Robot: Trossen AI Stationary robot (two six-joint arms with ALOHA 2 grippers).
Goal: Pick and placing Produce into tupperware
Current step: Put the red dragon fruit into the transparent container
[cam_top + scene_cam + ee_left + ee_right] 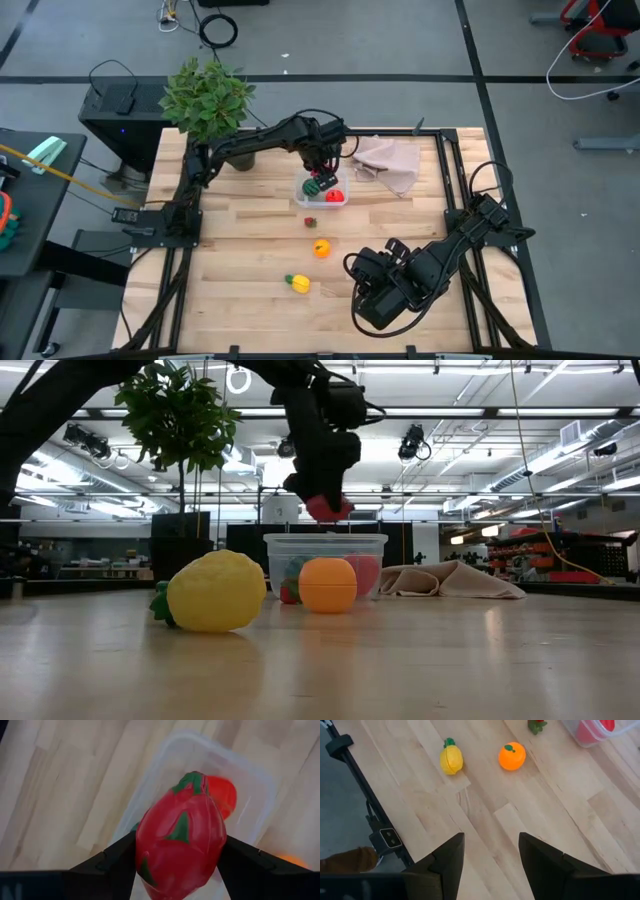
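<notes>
The left claw (180, 870) hung directly above the clear box (322, 195), clenched on a red fruit with green markings (180, 847), its two fingers pressed against the fruit's sides. Seen from desk level, the fruit (328, 508) sat just above the box's rim (325, 540), not yet inside. The box (250, 785) already held at least one red piece (222, 795).

The main risk, as I judged it, was in the release. The fruit looked large next to the box opening, so let go from that height it could land on the piece already inside, bounce, and roll out over the low wall. The box looked light, and a finger catching its rim on the way down could shove it across the desk (250, 250).

Three pieces lay on the desk outside the box: a small red one (310, 222) just beside it, an orange (321, 249) farther out, and a yellow fruit (298, 283) farther still. All looked round enough to roll if bumped.

The right claw (490, 855) waited near the desk's front edge, fingers spread, holding nothing.
</notes>
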